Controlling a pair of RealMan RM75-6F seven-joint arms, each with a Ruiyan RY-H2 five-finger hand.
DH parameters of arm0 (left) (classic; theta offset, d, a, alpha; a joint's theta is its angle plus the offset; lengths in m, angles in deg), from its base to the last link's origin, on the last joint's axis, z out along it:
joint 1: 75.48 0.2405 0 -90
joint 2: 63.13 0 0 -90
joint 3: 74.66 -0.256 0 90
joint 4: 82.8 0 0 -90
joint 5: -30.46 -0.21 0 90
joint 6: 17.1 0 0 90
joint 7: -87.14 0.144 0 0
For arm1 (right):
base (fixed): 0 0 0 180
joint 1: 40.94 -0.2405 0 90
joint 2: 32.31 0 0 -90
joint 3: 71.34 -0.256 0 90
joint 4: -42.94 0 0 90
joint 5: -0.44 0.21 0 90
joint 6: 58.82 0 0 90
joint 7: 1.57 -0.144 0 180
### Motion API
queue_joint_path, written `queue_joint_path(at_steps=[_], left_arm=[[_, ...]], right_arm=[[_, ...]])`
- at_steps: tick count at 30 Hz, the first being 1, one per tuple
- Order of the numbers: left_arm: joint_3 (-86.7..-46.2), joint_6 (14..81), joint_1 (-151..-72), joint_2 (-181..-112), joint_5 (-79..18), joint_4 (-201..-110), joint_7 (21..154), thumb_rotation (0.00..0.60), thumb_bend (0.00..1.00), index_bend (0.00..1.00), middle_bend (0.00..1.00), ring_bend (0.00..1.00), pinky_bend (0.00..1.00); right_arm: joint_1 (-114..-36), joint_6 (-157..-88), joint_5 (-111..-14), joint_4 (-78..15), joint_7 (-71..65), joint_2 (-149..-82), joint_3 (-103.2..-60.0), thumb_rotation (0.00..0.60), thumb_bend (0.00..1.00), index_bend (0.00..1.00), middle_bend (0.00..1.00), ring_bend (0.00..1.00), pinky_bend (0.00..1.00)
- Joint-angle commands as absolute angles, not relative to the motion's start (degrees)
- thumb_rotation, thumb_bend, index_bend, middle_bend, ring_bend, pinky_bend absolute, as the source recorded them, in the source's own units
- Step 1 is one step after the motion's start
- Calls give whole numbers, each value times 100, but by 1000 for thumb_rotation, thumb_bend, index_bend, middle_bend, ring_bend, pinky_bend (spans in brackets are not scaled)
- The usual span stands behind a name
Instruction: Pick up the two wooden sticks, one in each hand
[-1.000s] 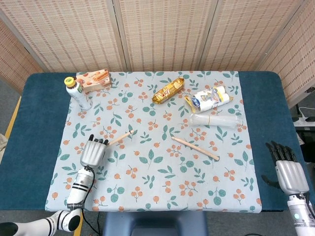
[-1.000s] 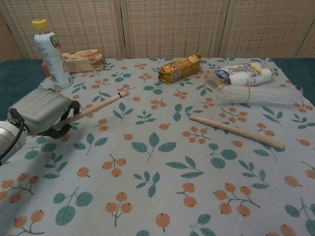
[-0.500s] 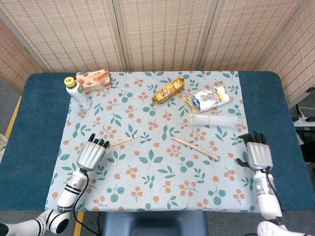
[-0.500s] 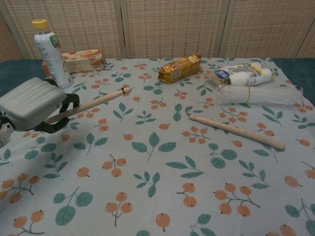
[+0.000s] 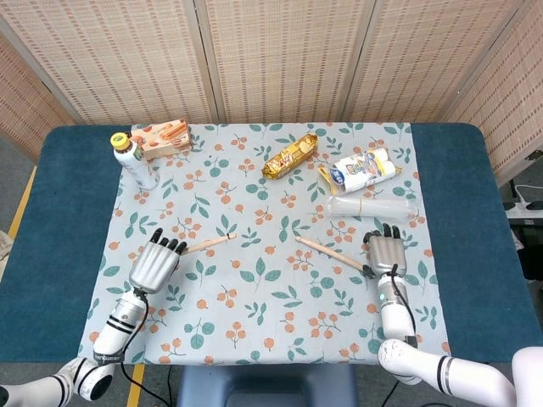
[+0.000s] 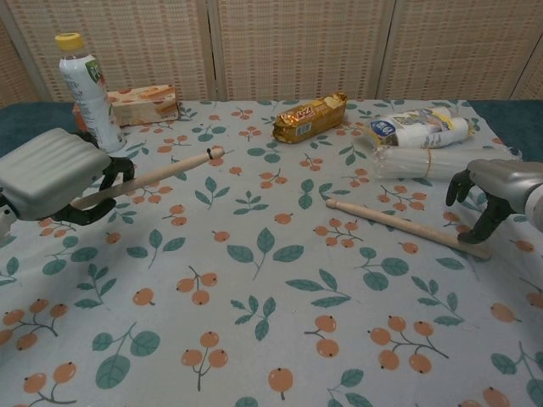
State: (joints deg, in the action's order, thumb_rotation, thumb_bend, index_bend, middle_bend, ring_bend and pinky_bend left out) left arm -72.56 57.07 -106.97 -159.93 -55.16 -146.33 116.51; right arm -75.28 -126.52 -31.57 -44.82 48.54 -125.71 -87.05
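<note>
A bottle (image 5: 133, 158), carton (image 5: 161, 137), snack packs (image 5: 290, 155) and plastic sleeve (image 5: 373, 207) lie on the tablecloth (image 5: 271, 314).

The right robot hand (image 6: 502, 191) is fully visible in the head view; its grip looks unclear.

Both views are evenly and brightly lit by soft, diffuse light from above, with colours clear and no dim corners. Shadows are faint and short: a thin soft one lies along the right wooden stick (image 6: 407, 227) and a darker patch sits under the left hand (image 6: 53, 176) in the chest view. Small highlights glint on the gold snack packet (image 6: 310, 117) and the clear plastic sleeve (image 6: 441, 161), while focus stays sharp throughout, without noticeable motion blur.
</note>
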Motion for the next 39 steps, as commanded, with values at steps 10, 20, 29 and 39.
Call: queue_joint_path(at_steps=[10,20,29,39], left_arm=[[-7232,5690,-10677,-15951,-5586,-14668,11642,600,633,786,867,583,310],[-7222,5624,-10694,-15970,-5658,-14587,11557,600,636,786,868,583,310],[-7216,5615,-10687,-15933,-5723,-14590,11475,600,635,786,868,583,309],[-7178,5611,-10665,-15885,-5721,-14599,11417,600,635,786,867,583,309]], right_arm=[[-7498,-12786,-3045,-5150,4787,-12143,-8541,600,192,322,236,0,0],[-7831,-12837,-2721,-4842,4977,-12622,-8472,600,218,363,260,21,0],[-8047,-12994,-2543,-4554,5113,-12935,-8531,600,229,390,280,41,0],[-8208,-13115,-2448,-4413,5378,-13114,-8467,600,284,504,358,128,0]])
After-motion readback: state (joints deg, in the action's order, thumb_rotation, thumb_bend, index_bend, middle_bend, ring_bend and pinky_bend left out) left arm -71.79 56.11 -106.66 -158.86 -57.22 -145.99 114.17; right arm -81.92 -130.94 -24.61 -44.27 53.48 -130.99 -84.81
